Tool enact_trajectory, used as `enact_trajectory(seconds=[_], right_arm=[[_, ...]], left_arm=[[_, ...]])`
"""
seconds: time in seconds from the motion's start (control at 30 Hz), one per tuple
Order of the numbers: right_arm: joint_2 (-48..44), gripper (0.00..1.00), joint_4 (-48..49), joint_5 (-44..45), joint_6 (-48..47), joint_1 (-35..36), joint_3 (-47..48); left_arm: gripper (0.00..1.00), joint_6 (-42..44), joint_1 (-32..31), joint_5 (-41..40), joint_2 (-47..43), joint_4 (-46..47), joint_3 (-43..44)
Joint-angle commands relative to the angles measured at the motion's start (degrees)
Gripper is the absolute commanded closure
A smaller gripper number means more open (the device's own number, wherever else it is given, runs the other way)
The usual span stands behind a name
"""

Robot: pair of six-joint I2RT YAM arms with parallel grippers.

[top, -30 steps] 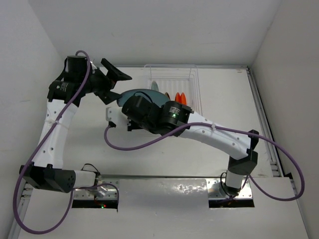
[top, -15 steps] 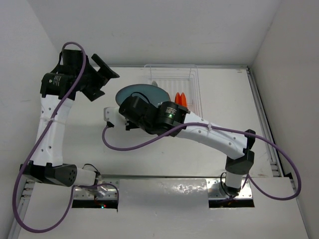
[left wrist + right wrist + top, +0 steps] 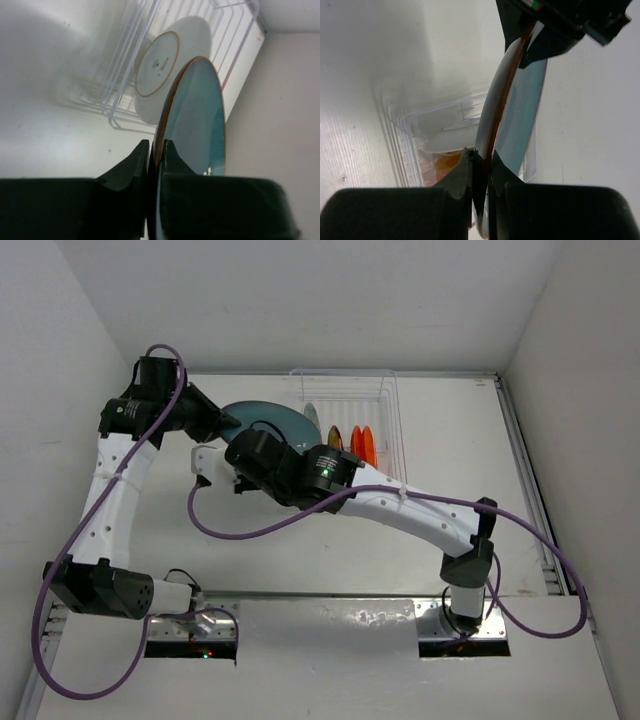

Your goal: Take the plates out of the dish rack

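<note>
The teal plate (image 3: 262, 418) is held tilted at the left edge of the dish rack (image 3: 375, 390). The jaws of the left arm (image 3: 108, 490) clench one rim, those of the right arm (image 3: 420, 515) the same rim close by. Bare bench (image 3: 450, 440) lies on both sides. Plates, yellow (image 3: 335, 440) and orange (image 3: 362, 443), stand racked. A pale-backed plate (image 3: 159, 65) is partly hidden behind the teal one.

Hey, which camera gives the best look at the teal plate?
Left wrist: the teal plate looms large, its glazed face and brown rim clear. Top external has it partly hidden by the right arm; right wrist sees it nearly edge-on.
</note>
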Motion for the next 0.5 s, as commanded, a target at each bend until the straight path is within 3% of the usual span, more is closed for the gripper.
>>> enact_trajectory(seconds=[0.0,0.03,0.07,0.1,0.17,0.23,0.3,0.4,0.47], right_arm=[[-0.8,0.98,15.9,1.4,-2.6,-0.1,2.5],[-0.7,0.90,16.2,1.3,-1.8,-0.3,2.3],[-0.7,0.73,16.3,1.1,-0.6,-1.2,2.3],[-0.8,0.36,15.9,0.9,3.3,-1.8,2.4],[-2.9,0.14,15.2,-1.1,8.6,-4.5,2.4],[-5.9,0.07,14.5,-3.8,19.3,-6.8,1.0],[-11.7,0.02,15.5,-7.9,30.2,-11.4,-2.7],[-17.4,0.02,15.7,-12.9,39.1,-17.3,-6.9],[-18.3,0.02,14.3,-12.9,40.0,-19.5,-7.3]], left_arm=[[1.00,-2.2,0.6,5.5,-3.0,7.4,-0.5],[1.00,-2.2,1.1,5.5,-3.1,7.8,-0.5],[1.00,-2.2,1.6,3.5,-3.2,9.0,-0.6],[1.00,-2.2,2.1,1.9,-3.3,9.5,-0.7],[1.00,-1.2,4.2,-5.8,-3.7,11.5,-0.9],[1.00,-1.0,7.5,-12.5,-4.3,13.1,-3.2],[1.00,-1.0,11.3,-18.1,-5.7,20.4,-6.9],[1.00,-2.1,15.2,-16.5,-6.3,32.9,-15.9],[1.00,-3.8,17.2,-14.0,-5.8,42.8,-22.4]])
